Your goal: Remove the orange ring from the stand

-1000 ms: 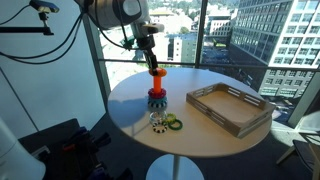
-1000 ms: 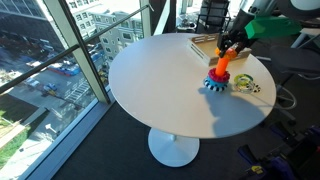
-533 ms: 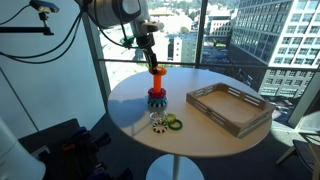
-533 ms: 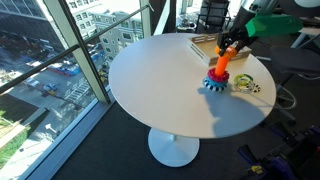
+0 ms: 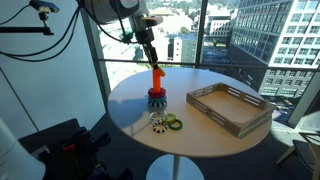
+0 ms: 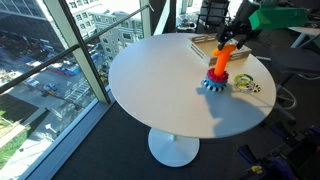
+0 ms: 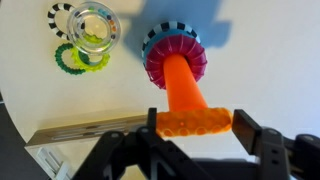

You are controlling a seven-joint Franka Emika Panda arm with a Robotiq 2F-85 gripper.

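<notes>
In the claw (image 7: 197, 127), the orange ring (image 7: 194, 122), over the stand (image 7: 173, 58).

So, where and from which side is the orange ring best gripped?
Grip the orange ring at its outer edge, on two opposite sides, from above: it sits tilted at the top of the stand, post under its middle. The gripper holds it so.

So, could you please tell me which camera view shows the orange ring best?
The wrist view: the orange ring sits large and close, clamped in the pincer at the tip of the stand. In both exterior views the ring is only a small orange patch blending with the post.
</notes>
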